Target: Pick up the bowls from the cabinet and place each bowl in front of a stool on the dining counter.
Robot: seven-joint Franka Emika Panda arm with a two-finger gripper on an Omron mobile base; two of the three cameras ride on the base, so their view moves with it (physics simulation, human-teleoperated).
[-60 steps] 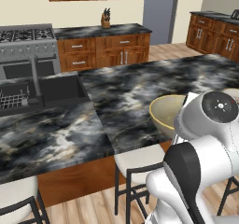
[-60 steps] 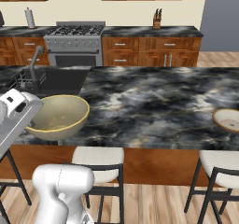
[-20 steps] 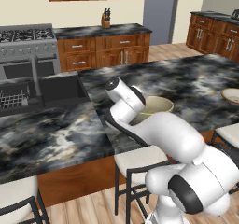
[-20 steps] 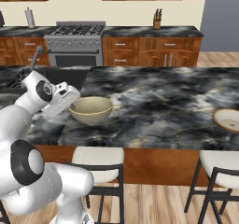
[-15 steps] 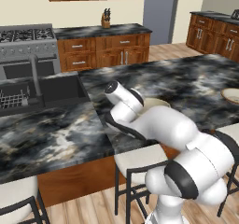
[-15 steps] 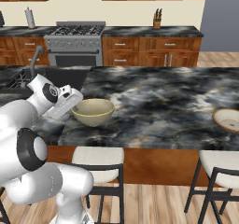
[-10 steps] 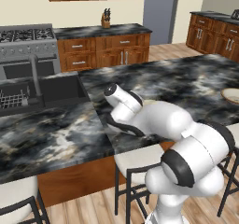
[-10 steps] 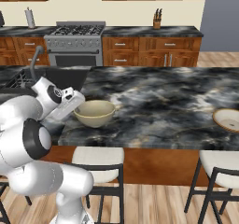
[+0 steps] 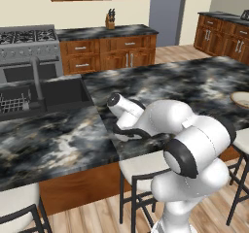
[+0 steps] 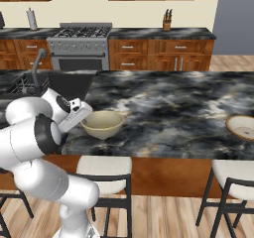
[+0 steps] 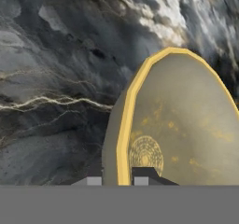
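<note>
1. The gripper (image 11: 122, 180) pinches the rim of a round ceramic bowl (image 10: 102, 124), one small dark finger tip (image 11: 145, 175) inside the rim and the other outside it, the jaws pressed onto the thin wall.
2. That bowl is held just above the dining counter (image 10: 168, 115), near its front edge, above a stool (image 10: 104, 168) with a square off-white cushion and a thin black frame.
3. In the hand view the bowl's inside is a smooth cream-beige with yellowish mottling and a faint ring pattern near the bottom; its rim is a pale yellow band, and the outside wall looks greyish.
4. The counter top is polished stone, black with grey and white marbling and a few fine gold veins; its sides are brown wood.
5. A second bowl (image 10: 241, 127) of the same shape sits on the counter far to the right in the right base view, well apart from the first, near another stool (image 10: 232, 175).
6. The white arm (image 9: 170, 125), with dark joints, bends low over the counter edge.
7. A dark sink (image 9: 48, 95) with a grey tap (image 10: 35, 63) is set into the counter to the left.
8. Behind stands a steel stove (image 10: 81, 46) between reddish-brown wooden drawers (image 10: 159, 54), with a knife block (image 10: 167, 25) on the back counter.
</note>
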